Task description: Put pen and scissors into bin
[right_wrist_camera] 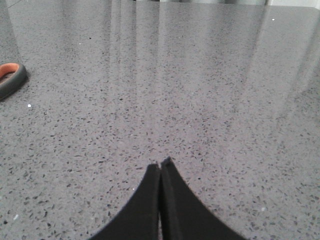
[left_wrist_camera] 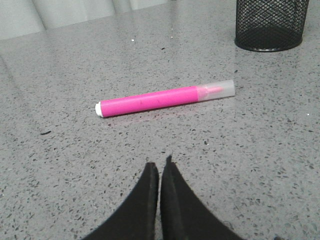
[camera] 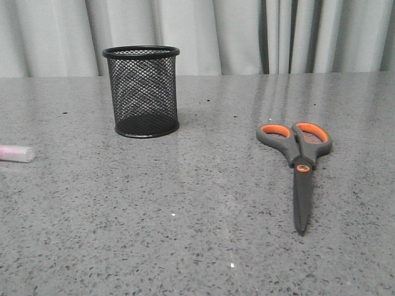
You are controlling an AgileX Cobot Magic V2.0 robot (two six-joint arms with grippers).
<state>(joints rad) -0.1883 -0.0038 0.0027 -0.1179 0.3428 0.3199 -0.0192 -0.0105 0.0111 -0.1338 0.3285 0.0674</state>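
Observation:
The pink pen [left_wrist_camera: 160, 100] lies flat on the grey table, its pale cap toward the bin; in the front view only the cap [camera: 16, 153] shows at the left edge. The black mesh bin [camera: 142, 90] stands upright at the back left and its base shows in the left wrist view [left_wrist_camera: 271, 24]. The scissors [camera: 300, 161] lie closed at the right, handles away from me; one handle shows in the right wrist view [right_wrist_camera: 10, 78]. My left gripper [left_wrist_camera: 160, 165] is shut and empty, short of the pen. My right gripper [right_wrist_camera: 161, 164] is shut and empty, apart from the scissors.
The grey speckled table [camera: 197, 234] runs back to a pale curtain [camera: 247, 34]. Neither arm shows in the front view.

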